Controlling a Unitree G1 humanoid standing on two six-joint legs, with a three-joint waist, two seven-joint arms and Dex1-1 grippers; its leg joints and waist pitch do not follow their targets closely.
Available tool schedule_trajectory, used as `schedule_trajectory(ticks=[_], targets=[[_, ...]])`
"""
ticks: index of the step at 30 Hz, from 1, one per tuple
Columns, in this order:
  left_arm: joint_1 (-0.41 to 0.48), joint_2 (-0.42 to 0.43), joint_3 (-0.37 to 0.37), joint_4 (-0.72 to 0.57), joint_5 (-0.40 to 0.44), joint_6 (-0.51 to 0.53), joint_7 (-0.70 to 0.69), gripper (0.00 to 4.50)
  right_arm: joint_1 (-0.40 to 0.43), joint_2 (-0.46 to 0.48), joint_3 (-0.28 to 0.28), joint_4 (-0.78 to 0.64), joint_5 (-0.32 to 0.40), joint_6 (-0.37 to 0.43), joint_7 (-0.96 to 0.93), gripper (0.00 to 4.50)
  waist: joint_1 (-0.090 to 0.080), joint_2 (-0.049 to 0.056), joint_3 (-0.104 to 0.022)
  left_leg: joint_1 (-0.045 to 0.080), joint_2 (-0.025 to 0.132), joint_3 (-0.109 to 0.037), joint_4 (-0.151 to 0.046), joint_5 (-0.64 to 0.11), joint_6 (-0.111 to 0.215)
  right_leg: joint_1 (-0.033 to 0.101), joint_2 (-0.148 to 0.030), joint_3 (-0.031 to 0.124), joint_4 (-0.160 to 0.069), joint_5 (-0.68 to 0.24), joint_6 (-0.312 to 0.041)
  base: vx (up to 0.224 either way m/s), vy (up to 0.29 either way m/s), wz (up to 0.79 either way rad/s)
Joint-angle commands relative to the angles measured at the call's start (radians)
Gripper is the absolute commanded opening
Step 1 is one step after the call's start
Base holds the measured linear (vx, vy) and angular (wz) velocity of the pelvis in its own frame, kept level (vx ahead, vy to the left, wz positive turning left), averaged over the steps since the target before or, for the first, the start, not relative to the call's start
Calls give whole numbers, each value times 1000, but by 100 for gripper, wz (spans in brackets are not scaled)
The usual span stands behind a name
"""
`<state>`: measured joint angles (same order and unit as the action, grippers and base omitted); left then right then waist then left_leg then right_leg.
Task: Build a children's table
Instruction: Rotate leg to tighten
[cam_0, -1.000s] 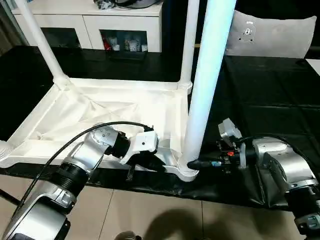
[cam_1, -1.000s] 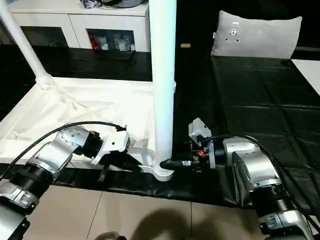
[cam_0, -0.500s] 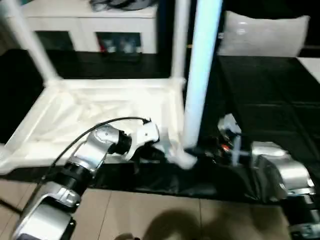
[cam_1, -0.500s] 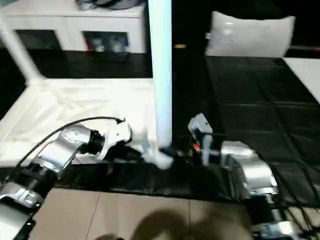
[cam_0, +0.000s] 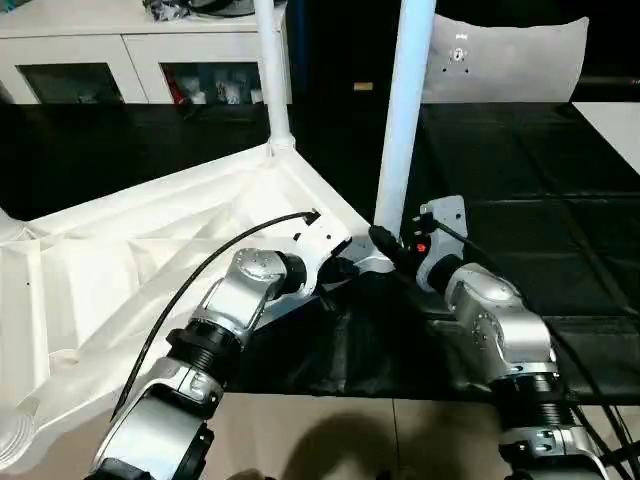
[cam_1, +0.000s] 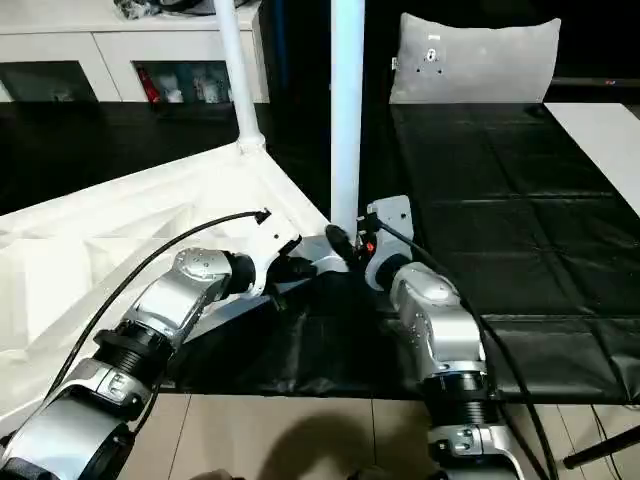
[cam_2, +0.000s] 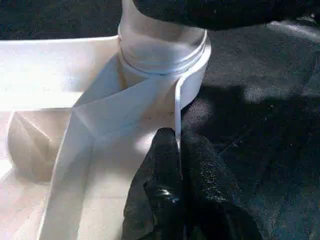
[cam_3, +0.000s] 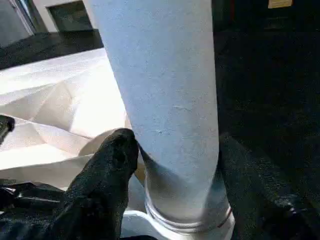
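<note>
Black-covered bench (cam_0: 560, 180) in front of white cabinets (cam_0: 130, 65); a grey cushion (cam_0: 510, 58) lies at its far side.

The children's table (cam_0: 130, 270) lies upside down on the bench, ribbed underside facing up. Compared with a second ago, the whole top has swung round: the near corner with the leg (cam_0: 403, 110) now sits further from you and the long edge runs diagonally across the view. The head camera has also shifted, so part of that change is only apparent; you should not read all of it as table motion. A second leg (cam_0: 270, 70) stands in the far corner socket. Another corner socket (cam_0: 12, 440) shows at the near left, apparently empty.

Left gripper (cam_2: 179, 145): fingers (cam_2: 165, 165) pressed together, pinching the thin rim of the tabletop just beside the corner socket (cam_2: 165, 55).

Right gripper (cam_3: 172, 150): fingers (cam_3: 117, 150) set either side of the leg's base, about leg width apart. They were touching the base a second ago; whether they now press or have just slackened, you cannot tell.

Judgement: the turn looks like it comes from the right gripper twisting the leg to screw it in. The leg looks well down in its socket. Next, check its seating, then deal with the remaining sockets.
</note>
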<state>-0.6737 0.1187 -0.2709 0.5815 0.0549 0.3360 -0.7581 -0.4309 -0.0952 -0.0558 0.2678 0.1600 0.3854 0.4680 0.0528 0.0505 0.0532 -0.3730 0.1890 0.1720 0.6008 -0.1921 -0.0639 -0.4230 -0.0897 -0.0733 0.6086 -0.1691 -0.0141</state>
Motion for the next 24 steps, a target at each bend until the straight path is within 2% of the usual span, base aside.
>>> schedule_trajectory(ticks=[1, 3, 4, 7, 8, 10, 11, 13, 15, 16, 19, 22, 23, 24], targets=[[-15, -3, -12, -63, -13, -49, -34, 0, 5, 1, 44, -38, 39, -7, 81, 310, 9, -12, -77, -1, 20, -6, -60, -101, 90, 78, -46, 36, -69, -119, -229, 0, 0, 0], [-10, 10, -15, -65, -17, -60, -53, 0, 10, -18, 40, -45, 48, -8, 102, 322, 10, -13, -76, -2, 21, -6, -60, -106, 90, 79, -47, 38, -68, -124, -228, 0, 0, 0], [-4, 29, -19, -67, -19, -74, -77, 0, 16, -49, 38, -46, 52, -15, 130, 347, 12, -13, -77, 0, 22, -7, -61, -111, 86, 80, -48, 37, -70, -136, -224, 0, 0, 0], [14, 81, -39, -69, -18, -123, -166, 0, 25, -143, 49, -40, 52, -24, 253, 355, 14, -14, -74, -1, 20, -4, -60, -124, 88, 79, -47, 38, -71, -156, -220, 0, 0, 0], [14, 81, -39, -69, -18, -123, -166, 0, 25, -143, 49, -40, 52, -24, 253, 361, 14, -14, -74, -1, 20, -4, -60, -124, 88, 79, -47, 38, -71, -156, -220, 0, 0, 0], [20, 101, -50, -65, -20, -145, -208, 0, 29, -180, 53, -47, 71, -23, 325, 391, 17, -14, -72, 1, 23, -4, -62, -144, 84, 77, -48, 37, -76, -197, -213, 0, 0, 0], [28, 134, -71, -58, -21, -191, -281, 0, 36, -236, 69, -60, 91, -14, 428, 391, 21, -12, -71, 5, 24, -5, -63, -157, 83, 76, -49, 38, -79, -222, -208, 0, 0, 0], [32, 154, -77, -54, -31, -213, -333, 0, 45, -283, 90, -74, 107, -3, 519, 410, 27, -12, -70, 5, 28, -5, -64, -162, 83, 75, -49, 40, -76, -218, -207, 0, 0, 0], [36, 173, -81, -57, -51, -238, -399, 0, 50, -323, 114, -79, 110, -11, 587, 423, 40, -13, -72, 9, 31, -4, -63, -157, 80, 73, -50, 39, -73, -208, -212, 0, 0, 0], [42, 202, -97, -66, -64, -275, -480, 0, 50, -358, 140, -72, 108, -30, 644, 432, 44, -12, -73, 8, 31, -4, -63, -159, 79, 73, -51, 39, -71, -208, -215, 0, 0, 0], [48, 242, -124, -81, -70, -303, -568, 0, 55, -385, 159, -77, 121, -53, 726, 432, 49, -12, -73, 7, 33, -3, -63, -160, 78, 72, -52, 40, -69, -199, -222, 0, 0, 0], [48, 262, -138, -85, -73, -320, -613, 0, 56, -396, 167, -77, 136, -59, 770, 432, 60, -13, -73, 10, 37, -3, -63, -155, 75, 69, -53, 41, -67, -209, -224, 0, 0, 0], [46, 282, -152, -84, -71, -344, -661, 0, 54, -401, 171, -70, 146, -65, 806, 406, 63, -16, -74, 11, 36, -3, -63, -154, 75, 67, -53, 40, -68, -211, -224, 0, 0, 0], [47, 287, -156, -86, -71, -347, -676, 0, 53, -402, 173, -68, 150, -59, 817, 406, 66, -15, -73, 9, 37, -4, -64, -152, 74, 69, -54, 40, -67, -215, -224, 0, 0, 0]])
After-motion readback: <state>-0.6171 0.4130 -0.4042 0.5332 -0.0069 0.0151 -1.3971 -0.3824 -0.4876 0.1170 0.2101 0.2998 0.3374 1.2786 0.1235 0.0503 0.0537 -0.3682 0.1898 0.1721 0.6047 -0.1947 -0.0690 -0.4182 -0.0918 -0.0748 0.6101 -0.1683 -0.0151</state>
